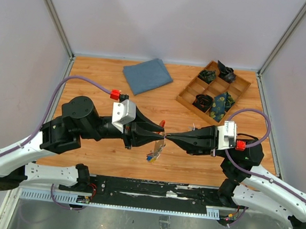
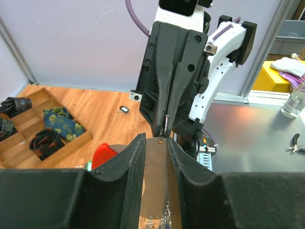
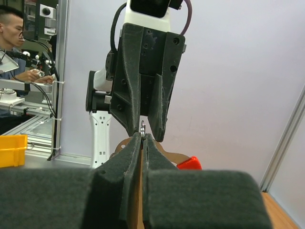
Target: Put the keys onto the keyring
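The keys [image 1: 154, 153] are fanning out over the wooden table [image 1: 92, 77]. Their yellow and blue ends are pointing toward the near edge, and their other ends are running up to where the two grippers are meeting. Just beyond the keys and to their left, the left gripper [image 1: 161, 131] is reaching in level. Its fingers [image 2: 129, 181] are standing a little apart with a pale flat surface filling the gap, and I cannot tell whether they are clamping anything. Just beyond the keys and to their right, the right gripper [image 1: 170, 136] is facing it tip to tip. Its jaws are pressing fully together, with a thin sliver of silver metal showing at their tips; whether that sliver belongs to the keys is too small to tell. A little farther than the keys, the keyring [image 1: 163, 123] is showing as a small red patch against the far side of the left gripper's tip, partly hidden by the finger. Farther off and right of the keys, a small white-and-black tag [image 2: 124, 109] is lying flat on the wood. Well beyond the keys and slightly left, a folded blue cloth [image 1: 147, 75] is lying flat. Well beyond them to the right, a wooden tray [image 1: 188, 92] is holding dark patterned fabric rolls [image 1: 207, 75] in several compartments.
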`<state>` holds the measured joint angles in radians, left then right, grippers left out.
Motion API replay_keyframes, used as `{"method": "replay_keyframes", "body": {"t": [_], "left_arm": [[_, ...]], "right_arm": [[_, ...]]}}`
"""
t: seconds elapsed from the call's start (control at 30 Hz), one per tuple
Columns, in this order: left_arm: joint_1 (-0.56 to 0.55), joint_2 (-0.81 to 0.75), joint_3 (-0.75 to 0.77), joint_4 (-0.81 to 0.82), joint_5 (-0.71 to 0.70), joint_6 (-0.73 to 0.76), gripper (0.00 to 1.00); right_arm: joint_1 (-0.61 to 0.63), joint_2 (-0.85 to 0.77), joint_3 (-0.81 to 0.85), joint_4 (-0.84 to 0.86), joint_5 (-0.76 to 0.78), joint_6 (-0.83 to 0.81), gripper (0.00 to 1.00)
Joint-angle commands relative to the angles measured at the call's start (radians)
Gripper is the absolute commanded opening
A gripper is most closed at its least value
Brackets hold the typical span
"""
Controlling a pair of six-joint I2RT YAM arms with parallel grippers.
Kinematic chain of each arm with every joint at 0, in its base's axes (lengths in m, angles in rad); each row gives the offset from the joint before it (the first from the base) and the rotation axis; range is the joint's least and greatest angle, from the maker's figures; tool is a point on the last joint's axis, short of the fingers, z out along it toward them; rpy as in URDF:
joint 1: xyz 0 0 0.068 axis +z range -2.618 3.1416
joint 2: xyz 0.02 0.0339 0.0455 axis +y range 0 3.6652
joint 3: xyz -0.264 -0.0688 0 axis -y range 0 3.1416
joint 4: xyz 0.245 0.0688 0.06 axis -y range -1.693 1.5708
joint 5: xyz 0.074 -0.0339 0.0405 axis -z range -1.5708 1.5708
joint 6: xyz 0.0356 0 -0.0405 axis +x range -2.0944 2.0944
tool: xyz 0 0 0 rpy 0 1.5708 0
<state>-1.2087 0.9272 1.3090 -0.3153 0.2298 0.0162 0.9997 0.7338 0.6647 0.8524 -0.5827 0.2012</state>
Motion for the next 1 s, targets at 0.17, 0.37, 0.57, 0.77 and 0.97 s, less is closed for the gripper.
{"method": "replay_keyframes", "body": {"t": [0.17, 0.37, 0.57, 0.77, 0.97], "left_arm": [[-0.009, 0.012, 0.013, 0.027, 0.022, 0.003, 0.22], [-0.009, 0.019, 0.02, 0.027, 0.032, 0.002, 0.19], [-0.009, 0.022, 0.022, 0.028, 0.038, 0.002, 0.17], [-0.009, 0.031, 0.028, 0.021, 0.051, 0.005, 0.17], [-0.01, 0.036, 0.029, 0.007, 0.049, 0.008, 0.25]], "right_arm": [[0.016, -0.016, 0.034, 0.021, -0.013, -0.017, 0.0], [0.02, -0.009, 0.04, -0.004, -0.018, -0.027, 0.0], [0.024, -0.005, 0.047, -0.044, -0.017, -0.041, 0.0], [0.025, -0.008, 0.065, -0.127, -0.007, -0.065, 0.0], [0.027, -0.029, 0.09, -0.23, 0.0, -0.107, 0.0]]}}
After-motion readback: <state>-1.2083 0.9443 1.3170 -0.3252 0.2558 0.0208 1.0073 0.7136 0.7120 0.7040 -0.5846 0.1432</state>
